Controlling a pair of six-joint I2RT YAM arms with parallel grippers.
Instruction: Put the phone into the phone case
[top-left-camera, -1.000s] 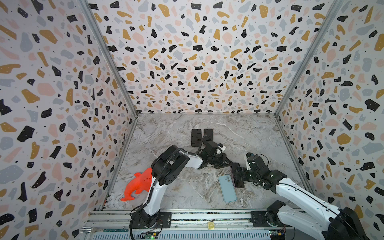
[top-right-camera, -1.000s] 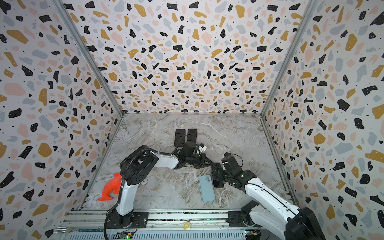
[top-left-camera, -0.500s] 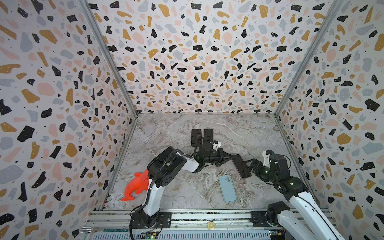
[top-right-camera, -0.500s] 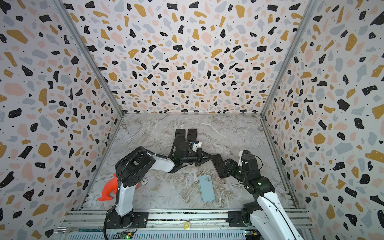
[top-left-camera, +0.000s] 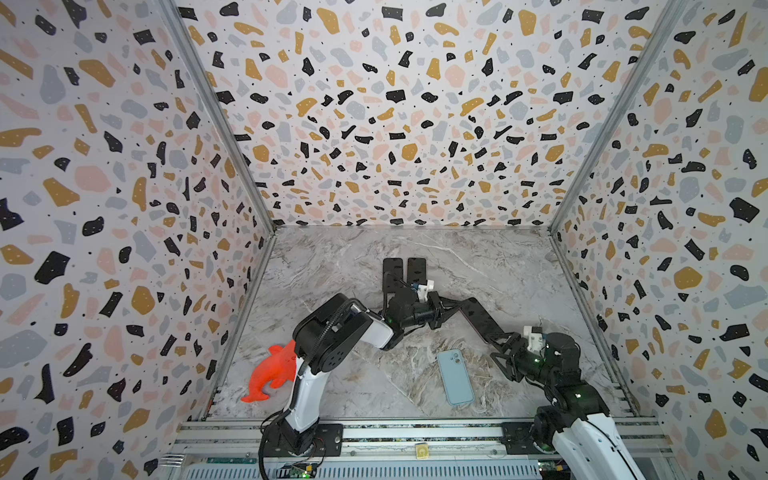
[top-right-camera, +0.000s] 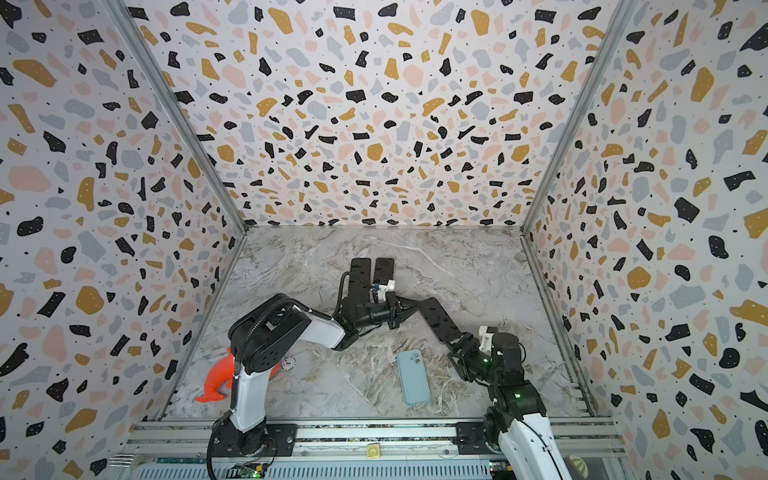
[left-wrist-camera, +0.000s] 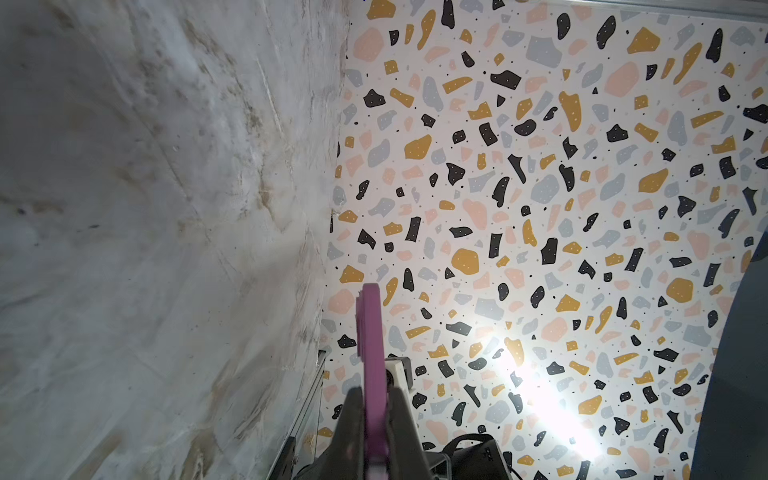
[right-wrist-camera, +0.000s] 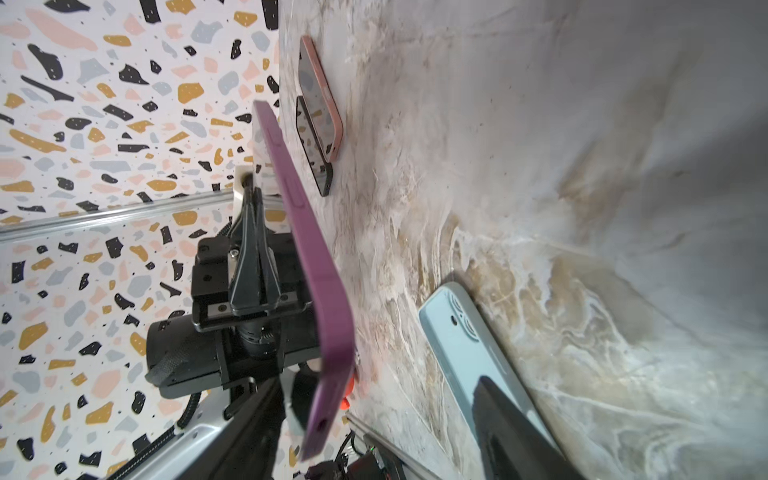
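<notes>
Orange toy dolphin (top-left-camera: 272, 372) lies by left wall.

A purple phone (right-wrist-camera: 309, 266) is held off the marble floor (top-left-camera: 519, 266), about flat with its dark screen side showing in both top views (top-left-camera: 478, 318) (top-right-camera: 441, 320), lying aslant just behind the phone case. The phone case (top-left-camera: 455, 376) is pale blue, lying flat on the floor with its back and camera cut-out up, near the front rail (top-left-camera: 415, 432). Whether the case's hollow side faces down is hard to tell from here, though its outer back seems to be on top (top-right-camera: 412, 377).
</notes>
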